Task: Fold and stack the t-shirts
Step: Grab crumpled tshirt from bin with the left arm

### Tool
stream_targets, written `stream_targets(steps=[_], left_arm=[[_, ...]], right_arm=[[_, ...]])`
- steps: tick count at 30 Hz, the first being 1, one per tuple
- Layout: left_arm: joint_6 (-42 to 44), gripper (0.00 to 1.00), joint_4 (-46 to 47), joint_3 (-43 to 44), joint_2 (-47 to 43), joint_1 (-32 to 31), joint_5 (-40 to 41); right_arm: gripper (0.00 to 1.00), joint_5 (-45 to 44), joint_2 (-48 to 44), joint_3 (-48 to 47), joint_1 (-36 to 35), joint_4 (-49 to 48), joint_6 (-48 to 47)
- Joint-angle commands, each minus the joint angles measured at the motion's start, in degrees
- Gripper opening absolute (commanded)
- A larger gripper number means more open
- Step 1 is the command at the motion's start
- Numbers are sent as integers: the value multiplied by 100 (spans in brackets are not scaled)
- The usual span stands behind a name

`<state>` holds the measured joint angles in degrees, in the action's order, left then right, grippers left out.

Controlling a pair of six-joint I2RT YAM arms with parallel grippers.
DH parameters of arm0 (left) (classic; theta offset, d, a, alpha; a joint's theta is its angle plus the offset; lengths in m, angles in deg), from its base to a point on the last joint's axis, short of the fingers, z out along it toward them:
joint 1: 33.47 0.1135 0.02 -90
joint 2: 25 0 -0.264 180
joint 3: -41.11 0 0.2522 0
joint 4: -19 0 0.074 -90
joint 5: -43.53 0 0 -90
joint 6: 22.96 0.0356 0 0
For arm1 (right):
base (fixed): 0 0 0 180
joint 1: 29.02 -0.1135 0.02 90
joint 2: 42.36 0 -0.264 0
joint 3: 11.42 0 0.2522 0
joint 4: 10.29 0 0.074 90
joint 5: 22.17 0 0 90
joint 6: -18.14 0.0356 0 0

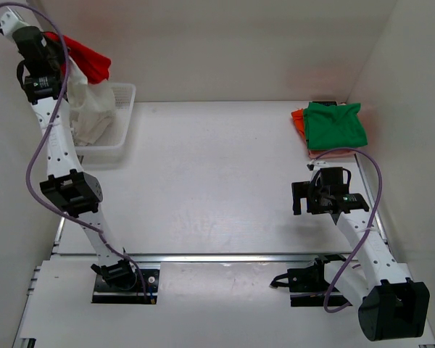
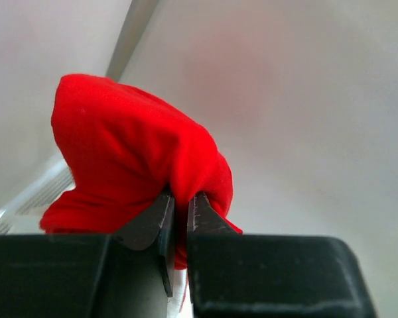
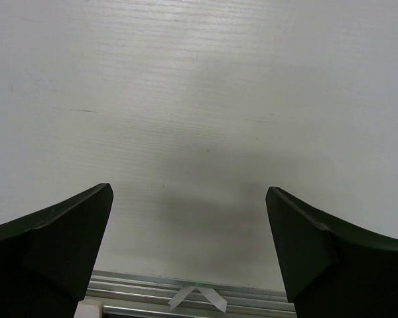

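Pickup step: left gripper is clamped on a bunched fold of the red shirt, held high over the basket at the far-left of the table. Shirt is crumpled, not spread.

Pale cloth sits in the basket, prob another shirt. It drapes up near my left arm. Can't tell if it's caught w/ the red or just below it.

Right gripper is wide open, empty, hovering over bare table on the right, nr the stack. Stack is the green shirt folded on top of the orange shirt, far-right corner.

So 2 look done, red is in hand, fold not started.

Next, IMO: carry red to mid-table, lay it down, right takes a 2nd edge to pull it flat. Needs to clear the basket w/o the pale cloth riding along. Grip is on a wad, so prob regrasp at shoulder/hem before folding.
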<state>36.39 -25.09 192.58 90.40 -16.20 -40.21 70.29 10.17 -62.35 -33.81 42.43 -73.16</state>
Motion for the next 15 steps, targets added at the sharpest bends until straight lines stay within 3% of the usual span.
stream_targets(steps=[1,5,8,10,11,12,15], left_arm=[[-511,0,352,400,71,170,-213],[-450,0,511,-490,123,276,-265],[-363,24,203,-421,440,329,-353],[-388,33,238,-438,545,320,-485],[-432,8,238,-429,589,303,-581],[-450,0,186,-403,607,302,-600],[-485,0,89,-157,704,268,-600]], right_arm=[[98,26,-76,8,-39,-161,-46],[98,44,-120,43,23,-170,-55],[98,35,-59,-1,5,-160,-63],[99,53,-24,-1,-4,-126,-46],[98,36,37,-18,-21,-169,-54],[98,9,20,-1,5,-161,-55],[98,27,11,34,-12,-152,-54]])
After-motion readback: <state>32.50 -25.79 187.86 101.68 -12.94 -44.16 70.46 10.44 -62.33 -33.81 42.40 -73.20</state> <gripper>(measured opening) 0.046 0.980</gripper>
